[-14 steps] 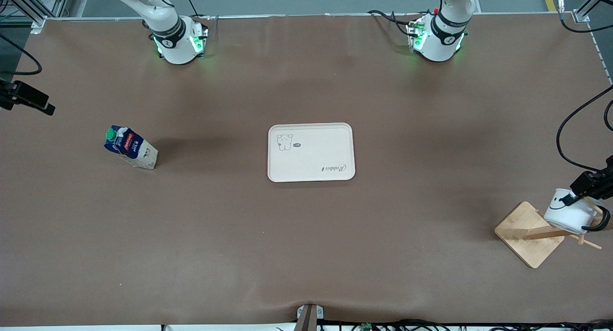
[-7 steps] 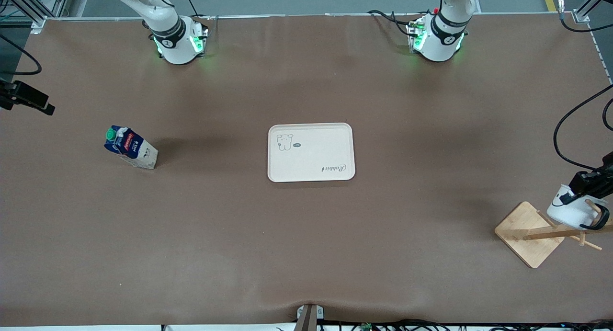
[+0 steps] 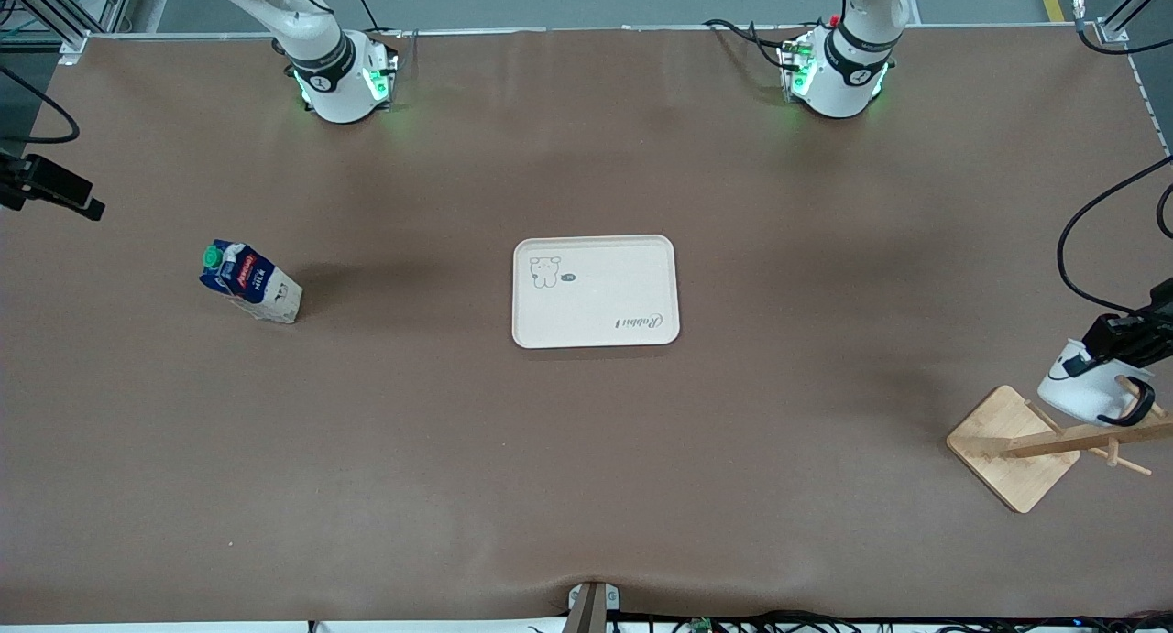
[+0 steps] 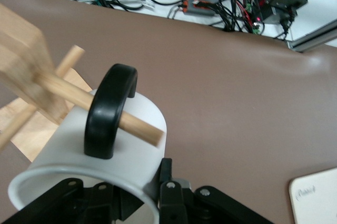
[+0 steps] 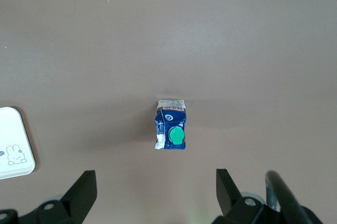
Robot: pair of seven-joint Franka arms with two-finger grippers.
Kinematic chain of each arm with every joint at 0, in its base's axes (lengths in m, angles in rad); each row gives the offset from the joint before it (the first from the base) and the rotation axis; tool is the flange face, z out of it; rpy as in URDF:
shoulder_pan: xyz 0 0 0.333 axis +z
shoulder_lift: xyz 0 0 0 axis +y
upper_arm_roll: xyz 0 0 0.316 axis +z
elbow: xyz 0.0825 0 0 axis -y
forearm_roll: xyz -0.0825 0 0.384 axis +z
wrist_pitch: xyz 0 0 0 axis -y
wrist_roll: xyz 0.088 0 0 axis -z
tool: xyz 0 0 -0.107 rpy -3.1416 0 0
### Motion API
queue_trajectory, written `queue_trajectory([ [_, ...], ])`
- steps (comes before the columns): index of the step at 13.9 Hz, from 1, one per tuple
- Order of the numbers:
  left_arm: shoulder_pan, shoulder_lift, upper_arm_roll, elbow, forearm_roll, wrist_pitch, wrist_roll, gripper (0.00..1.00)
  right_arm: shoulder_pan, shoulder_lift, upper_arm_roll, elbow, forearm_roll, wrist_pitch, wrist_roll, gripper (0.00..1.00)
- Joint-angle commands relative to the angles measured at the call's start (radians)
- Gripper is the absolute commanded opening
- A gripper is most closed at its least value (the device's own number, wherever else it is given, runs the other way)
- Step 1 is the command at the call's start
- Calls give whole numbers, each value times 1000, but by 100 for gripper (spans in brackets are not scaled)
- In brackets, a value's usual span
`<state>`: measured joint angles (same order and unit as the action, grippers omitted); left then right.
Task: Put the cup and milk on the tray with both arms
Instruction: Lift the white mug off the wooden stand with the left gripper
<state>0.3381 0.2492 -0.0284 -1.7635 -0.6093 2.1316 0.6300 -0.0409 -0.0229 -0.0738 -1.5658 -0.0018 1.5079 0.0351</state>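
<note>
On the rack (image 3: 1013,445) peg, cup (image 3: 1081,393) lifted higher in left fingers (image 3: 1104,340), right fingers (image 5: 84,190) wide.

The light is even and soft, coming from overhead. On the brown table (image 3: 586,450) broad, faint shadows lie around the tray (image 3: 596,291), and a soft shadow stretches from the milk carton (image 3: 249,281) toward it. A pale sheen shows near the table's edge in the left wrist view. There the wooden peg (image 4: 100,109) and the cup (image 4: 100,155) look fairly sharp, though close.
</note>
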Motion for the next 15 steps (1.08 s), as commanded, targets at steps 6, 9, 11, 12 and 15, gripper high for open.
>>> queue_trajectory([
  [6, 1, -140, -154, -24, 230, -114, -416, 0, -24, 9, 17, 23, 8, -14, 11, 100],
  [9, -1, -151, -241, -16, 314, -143, -614, 0, -24, 9, 17, 23, 8, -14, 11, 100],
  [11, -2, -143, -321, -1, 386, -144, -786, 0, -25, 11, 17, 23, 6, -12, 11, 100],
  [12, -4, -137, -362, 7, 423, -144, -858, 0, -25, 11, 17, 23, 6, -12, 11, 100],
  [15, -54, -100, -458, 10, 454, -145, -1149, 0, -25, 11, 17, 23, 8, -14, 11, 100],
])
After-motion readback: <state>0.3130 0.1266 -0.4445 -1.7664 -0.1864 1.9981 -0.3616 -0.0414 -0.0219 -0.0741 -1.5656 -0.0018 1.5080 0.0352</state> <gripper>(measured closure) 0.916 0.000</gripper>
